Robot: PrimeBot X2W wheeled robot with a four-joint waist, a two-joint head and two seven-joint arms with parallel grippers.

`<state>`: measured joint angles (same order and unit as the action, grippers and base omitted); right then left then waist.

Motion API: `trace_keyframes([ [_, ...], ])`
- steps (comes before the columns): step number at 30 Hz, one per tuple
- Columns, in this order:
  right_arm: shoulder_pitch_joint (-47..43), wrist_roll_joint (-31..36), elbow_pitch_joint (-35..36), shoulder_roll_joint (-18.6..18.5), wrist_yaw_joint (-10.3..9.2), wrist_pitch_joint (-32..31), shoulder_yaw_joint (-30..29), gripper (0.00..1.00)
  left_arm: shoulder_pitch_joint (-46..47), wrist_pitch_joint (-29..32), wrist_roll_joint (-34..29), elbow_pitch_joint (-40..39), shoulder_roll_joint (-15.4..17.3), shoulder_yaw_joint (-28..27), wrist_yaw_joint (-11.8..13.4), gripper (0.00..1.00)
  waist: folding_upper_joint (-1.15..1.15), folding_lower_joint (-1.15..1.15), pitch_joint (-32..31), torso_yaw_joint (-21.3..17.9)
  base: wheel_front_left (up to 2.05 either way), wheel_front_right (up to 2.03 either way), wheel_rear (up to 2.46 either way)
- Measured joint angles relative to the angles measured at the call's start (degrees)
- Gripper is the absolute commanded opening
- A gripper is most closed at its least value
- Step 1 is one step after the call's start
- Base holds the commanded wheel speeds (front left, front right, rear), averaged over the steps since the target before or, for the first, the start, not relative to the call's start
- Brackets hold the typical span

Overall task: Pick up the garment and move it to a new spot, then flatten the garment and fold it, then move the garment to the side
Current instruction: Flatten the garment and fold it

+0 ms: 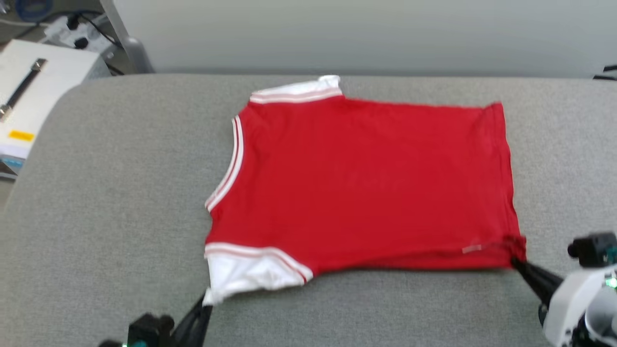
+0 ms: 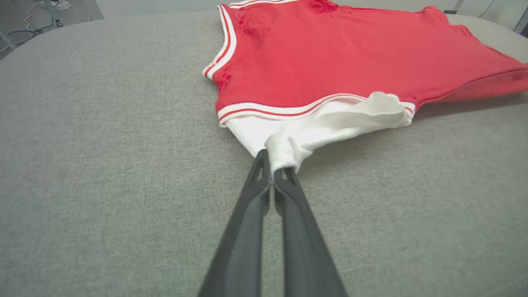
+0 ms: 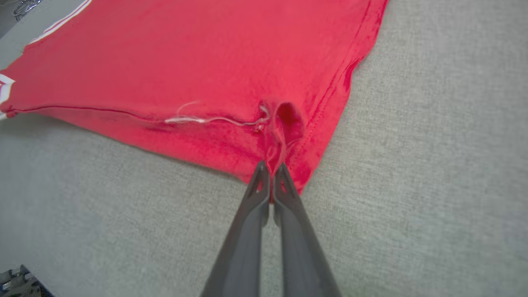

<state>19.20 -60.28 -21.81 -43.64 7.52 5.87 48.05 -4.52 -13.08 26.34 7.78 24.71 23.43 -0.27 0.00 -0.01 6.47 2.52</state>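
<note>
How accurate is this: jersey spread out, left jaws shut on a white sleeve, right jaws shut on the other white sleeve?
Not quite: the right gripper has its jaws shut on the jersey at its red hem corner, as the right wrist view shows. Rest holds.

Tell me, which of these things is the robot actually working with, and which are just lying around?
In the job: garment; left gripper shut on its white sleeve; right gripper shut on its hem corner; grey table beneath.
Just lying about: white box and cables beyond the table's far-left corner.
</note>
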Motion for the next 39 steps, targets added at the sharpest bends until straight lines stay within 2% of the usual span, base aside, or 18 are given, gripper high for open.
trace_keyframes([
  [9,-12.03,-1.27,2.88,-1.65,0.01,1.14,-3.23,0.0,-10.0,0.75,2.29,-1.53,0.03,1.59,0.94,0.0,0.0,0.0,-4.92,1.14,0.0,0.0,0.0],
  [16,-15.27,-0.87,3.63,-0.99,0.0,1.48,-7.91,0.0,-9.0,1.29,2.02,-2.29,-0.25,2.87,0.37,0.0,0.0,0.0,-6.17,1.8,0.0,0.0,0.0],
  [28,-13.26,2.31,6.69,2.76,0.0,-1.96,-15.88,0.0,8.14,3.11,-1.14,0.48,1.51,2.96,-3.08,0.0,0.0,0.0,-4.97,-0.55,0.0,0.0,0.0],
  [39,-6.22,5.31,5.6,7.43,0.0,-5.21,-19.34,0.0,24.16,3.53,-2.36,12.74,1.54,5.1,-6.15,0.0,0.0,0.0,1.62,-2.93,0.0,0.0,0.0],
])
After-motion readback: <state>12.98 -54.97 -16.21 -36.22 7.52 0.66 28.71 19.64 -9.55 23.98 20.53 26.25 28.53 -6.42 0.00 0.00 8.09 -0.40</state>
